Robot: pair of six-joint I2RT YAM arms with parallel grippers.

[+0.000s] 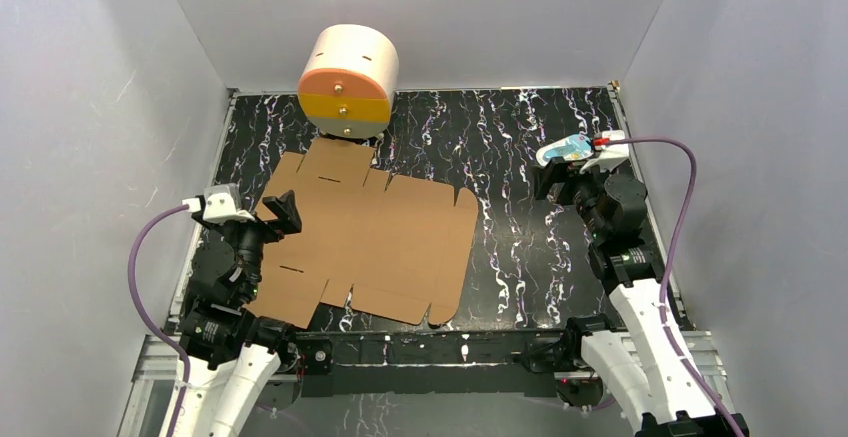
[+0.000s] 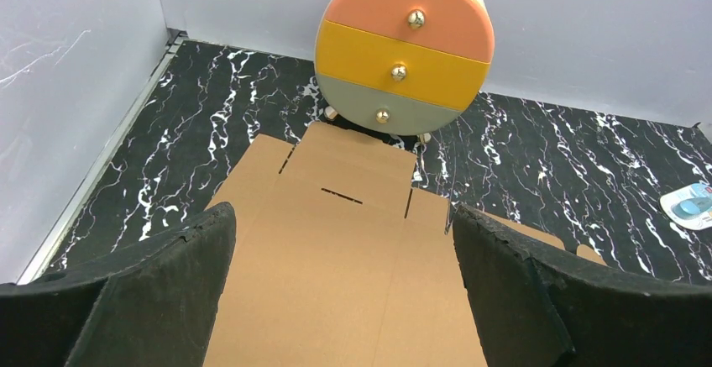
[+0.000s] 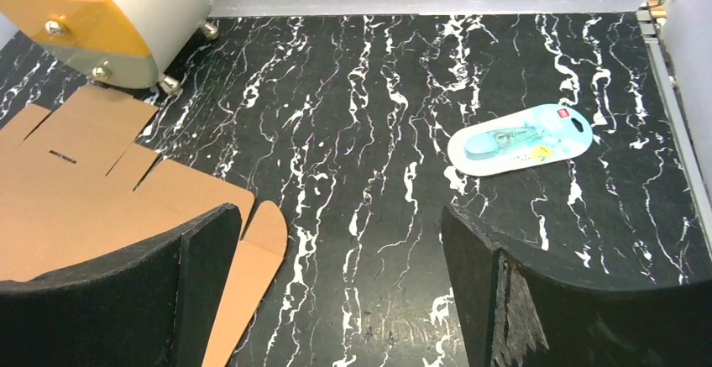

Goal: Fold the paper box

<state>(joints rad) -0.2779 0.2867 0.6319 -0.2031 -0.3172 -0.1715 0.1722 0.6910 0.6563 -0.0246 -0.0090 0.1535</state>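
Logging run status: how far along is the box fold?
Done: nothing visible. The box lies flat on the table, every flap down. In hand: nothing. The left gripper hangs open over the sheet's left part, and the right gripper is open over the table to the right of it. Left: all the folds.

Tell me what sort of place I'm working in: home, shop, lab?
Probably a robot lab test cell: plain grey walls box in a black marbled tabletop, and the things on it look like staged props, the flat paper box, a round drawer drum, a blister pack.
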